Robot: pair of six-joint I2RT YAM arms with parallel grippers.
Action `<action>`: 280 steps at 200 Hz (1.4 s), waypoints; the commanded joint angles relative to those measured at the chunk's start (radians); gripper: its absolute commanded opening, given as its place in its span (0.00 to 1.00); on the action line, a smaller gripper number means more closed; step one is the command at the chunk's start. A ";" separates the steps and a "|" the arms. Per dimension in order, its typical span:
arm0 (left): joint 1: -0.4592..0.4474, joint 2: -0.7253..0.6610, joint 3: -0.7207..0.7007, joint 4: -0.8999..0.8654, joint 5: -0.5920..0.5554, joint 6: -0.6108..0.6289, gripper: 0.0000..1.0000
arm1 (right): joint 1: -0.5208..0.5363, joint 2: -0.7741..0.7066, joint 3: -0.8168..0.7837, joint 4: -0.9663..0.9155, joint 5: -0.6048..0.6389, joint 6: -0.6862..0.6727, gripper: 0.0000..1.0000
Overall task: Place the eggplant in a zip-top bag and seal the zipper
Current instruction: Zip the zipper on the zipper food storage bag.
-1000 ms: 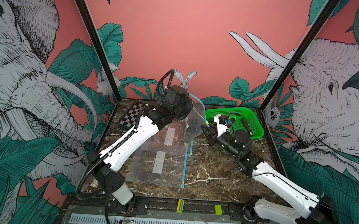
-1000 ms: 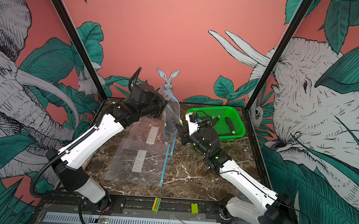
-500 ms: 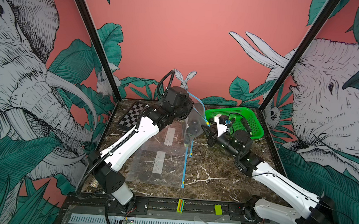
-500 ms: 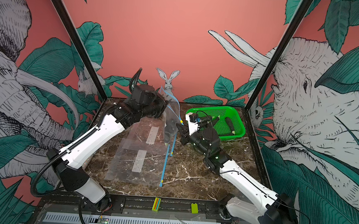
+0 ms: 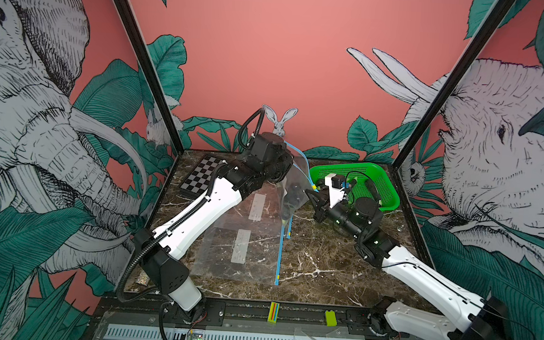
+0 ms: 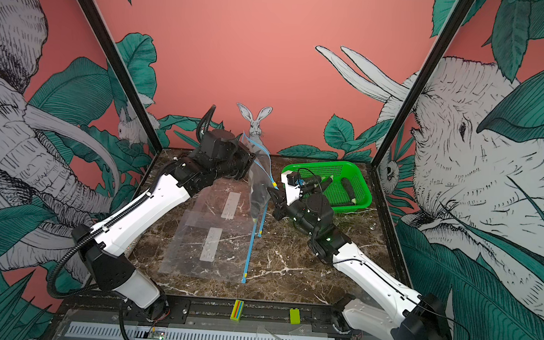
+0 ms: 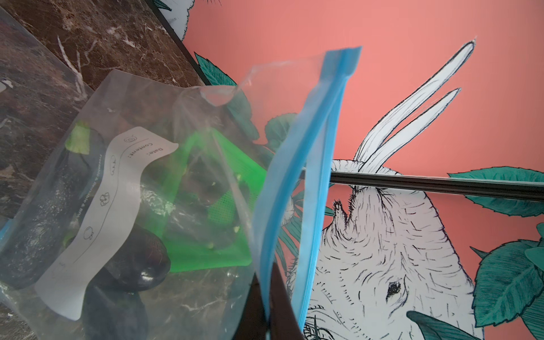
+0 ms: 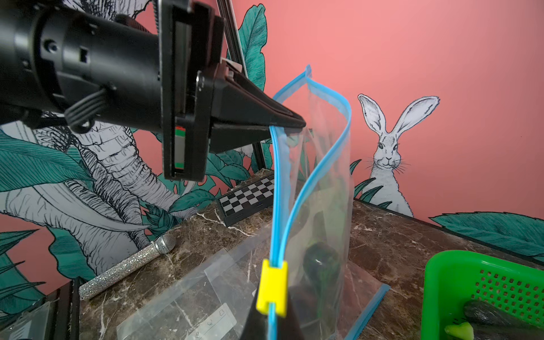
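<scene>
Two arms of matching build: the left arm (image 5: 196,218) and right arm (image 5: 419,283) wear glossy white shells over their long links, joined by black cylindrical motor housings (image 5: 363,210). A ribbed black cable track (image 5: 183,216) edges the left arm's white link, and a corrugated black hose (image 5: 124,275) loops near its base. A thin black wire (image 5: 435,278) traces the right arm's shell, and small green lights (image 5: 375,242) glow on its black joints. A white bracket (image 5: 335,194) carries a black camera (image 5: 337,182). The right wrist view shows the left claw (image 8: 298,123) close up: matte black tapered fingers (image 8: 256,103), a round screw head (image 8: 200,81), bundled black cables (image 8: 85,109) and a red-and-green strip (image 8: 179,147).
</scene>
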 commanded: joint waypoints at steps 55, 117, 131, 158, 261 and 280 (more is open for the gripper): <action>0.033 -0.065 -0.038 0.168 0.039 0.144 0.35 | -0.005 -0.079 0.168 -0.369 -0.069 -0.116 0.00; 0.070 -0.052 0.124 0.076 0.202 0.592 0.70 | -0.026 0.019 0.448 -0.843 -0.199 -0.272 0.00; 0.075 -0.042 0.191 0.011 0.264 0.778 0.71 | -0.031 0.050 0.513 -0.945 -0.208 -0.315 0.00; 0.092 -0.013 0.315 -0.176 0.515 1.156 0.76 | -0.051 0.079 0.623 -1.070 -0.224 -0.361 0.00; 0.135 -0.034 0.260 -0.440 0.884 1.772 0.85 | -0.104 0.166 0.851 -1.421 -0.288 -0.495 0.00; 0.134 0.012 0.318 -0.540 0.928 1.866 0.85 | -0.104 0.183 0.883 -1.459 -0.295 -0.512 0.00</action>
